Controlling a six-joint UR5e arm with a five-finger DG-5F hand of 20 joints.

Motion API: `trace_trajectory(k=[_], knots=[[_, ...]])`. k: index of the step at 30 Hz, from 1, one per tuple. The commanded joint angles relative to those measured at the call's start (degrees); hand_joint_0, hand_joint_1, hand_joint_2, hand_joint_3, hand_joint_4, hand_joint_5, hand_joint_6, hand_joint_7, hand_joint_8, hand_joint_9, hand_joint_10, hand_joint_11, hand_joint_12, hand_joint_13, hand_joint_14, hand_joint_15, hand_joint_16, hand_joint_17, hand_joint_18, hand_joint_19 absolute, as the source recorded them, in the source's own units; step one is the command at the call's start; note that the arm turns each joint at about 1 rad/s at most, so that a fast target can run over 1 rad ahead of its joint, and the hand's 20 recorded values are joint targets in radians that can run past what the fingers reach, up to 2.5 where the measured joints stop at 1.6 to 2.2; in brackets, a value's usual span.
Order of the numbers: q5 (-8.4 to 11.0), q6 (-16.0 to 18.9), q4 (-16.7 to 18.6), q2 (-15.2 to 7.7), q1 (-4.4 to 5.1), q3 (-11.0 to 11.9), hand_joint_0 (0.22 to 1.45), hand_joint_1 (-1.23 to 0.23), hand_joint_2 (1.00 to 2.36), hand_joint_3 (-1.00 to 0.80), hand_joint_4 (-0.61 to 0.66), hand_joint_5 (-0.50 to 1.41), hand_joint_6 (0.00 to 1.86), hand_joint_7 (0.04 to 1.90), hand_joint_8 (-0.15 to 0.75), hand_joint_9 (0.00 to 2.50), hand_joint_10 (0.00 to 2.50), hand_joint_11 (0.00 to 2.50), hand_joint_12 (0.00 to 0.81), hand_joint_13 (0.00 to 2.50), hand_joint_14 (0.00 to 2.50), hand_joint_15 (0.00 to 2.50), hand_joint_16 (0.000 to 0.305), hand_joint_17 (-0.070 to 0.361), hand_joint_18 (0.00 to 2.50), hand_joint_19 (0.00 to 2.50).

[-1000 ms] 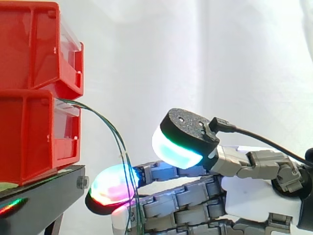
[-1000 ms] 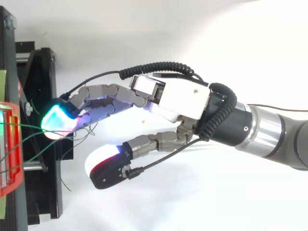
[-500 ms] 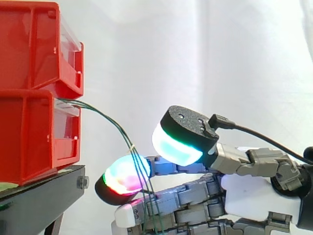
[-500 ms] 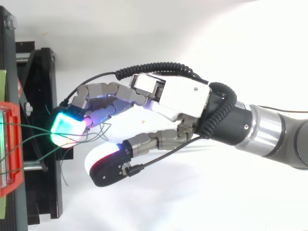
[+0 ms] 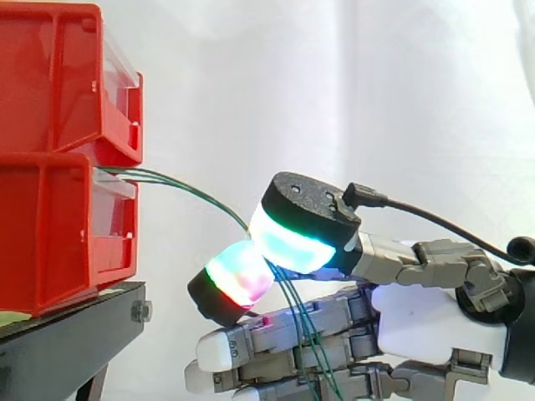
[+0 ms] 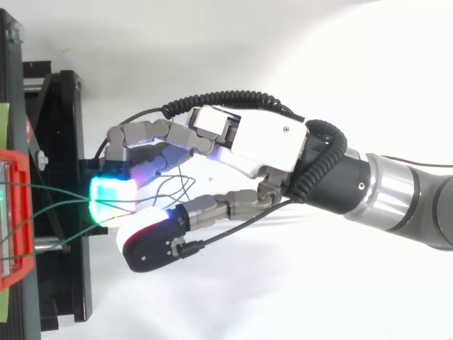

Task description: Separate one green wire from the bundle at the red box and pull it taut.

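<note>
Before a white curtain (image 5: 351,92), two red bins (image 5: 58,225) sit stacked on a black stand (image 5: 79,334) at the side view's left, as the robot's silver-and-black arm (image 6: 396,195) reaches in from the right. Its hand (image 6: 262,145) hangs just off the stand's edge, closed in a pinch. The thumb's black-backed pad (image 5: 294,238), glowing cyan and green, presses against a finger pad (image 5: 241,277) banded green, white and red, while the other fingers lie stretched out beneath. Green wires (image 5: 201,194) leave the front of the lower bin near its top, run out and down in a shallow arc, and pass between the two meeting pads. Below the pinch they drop across the straight fingers and out of view. From above, the strands spread apart between bin and hand, and slack loops curl behind the pads toward the palm. How many strands the pinch holds cannot be told. A pale green strip (image 6: 3,120) at the stand's far-left edge is too small to read.
</note>
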Motion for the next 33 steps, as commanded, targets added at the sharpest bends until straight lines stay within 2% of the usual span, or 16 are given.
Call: trace_trajectory(k=[1, 6, 13, 18, 20, 22, 25, 33], knots=[[0.00, 0.29, -0.01, -0.06, 0.01, 0.03, 0.61, -0.65, 1.01, -0.35, 0.16, -0.10, 0.68, 1.19, 0.255, 0.87, 0.01, 0.26, 0.318, 0.54, 0.01, 0.21, 0.047, 0.106, 0.54, 0.41], [0.00, 0.37, -0.01, 0.03, 0.01, 0.03, 0.61, -0.64, 1.01, -0.39, 0.17, -0.11, 0.74, 1.09, 0.259, 0.89, 0.01, 0.28, 0.323, 0.54, 0.01, 0.20, 0.047, 0.105, 0.55, 0.42], [-0.09, 0.55, -0.01, 0.03, -0.08, 0.21, 0.56, -0.52, 1.00, -0.49, 0.16, -0.10, 0.69, 1.13, 0.269, 0.90, 0.01, 0.28, 0.335, 0.55, 0.01, 0.22, 0.049, 0.109, 0.56, 0.44], [-0.44, 1.17, -1.24, 0.03, -0.34, 1.79, 0.55, -0.53, 1.00, -0.50, 0.16, -0.10, 0.68, 1.14, 0.273, 0.90, 0.01, 0.28, 0.341, 0.55, 0.01, 0.23, 0.049, 0.111, 0.56, 0.44], [-0.62, 1.43, -2.03, 0.03, -0.43, 2.23, 0.57, -0.53, 1.00, -0.47, 0.16, -0.09, 0.68, 1.16, 0.268, 0.90, 0.01, 0.29, 0.336, 0.56, 0.01, 0.22, 0.048, 0.109, 0.55, 0.44], [-1.15, 1.96, -4.41, 0.03, -0.70, 3.11, 0.61, -0.54, 1.01, -0.38, 0.16, -0.10, 0.71, 1.13, 0.262, 0.90, 0.01, 0.28, 0.329, 0.56, 0.01, 0.23, 0.047, 0.107, 0.55, 0.45], [-1.67, 3.10, -7.13, 0.03, -0.87, 3.73, 0.60, -0.54, 1.01, -0.31, 0.15, -0.10, 0.74, 1.10, 0.270, 0.91, 0.01, 0.30, 0.331, 0.56, 0.01, 0.23, 0.048, 0.107, 0.56, 0.45], [-2.91, 5.30, -8.71, 0.03, -1.13, 4.78, 0.59, -0.65, 1.02, -0.21, 0.20, -0.15, 0.84, 0.98, 0.278, 0.88, 0.01, 0.40, 0.342, 0.55, 0.01, 0.24, 0.049, 0.111, 0.56, 0.45]])
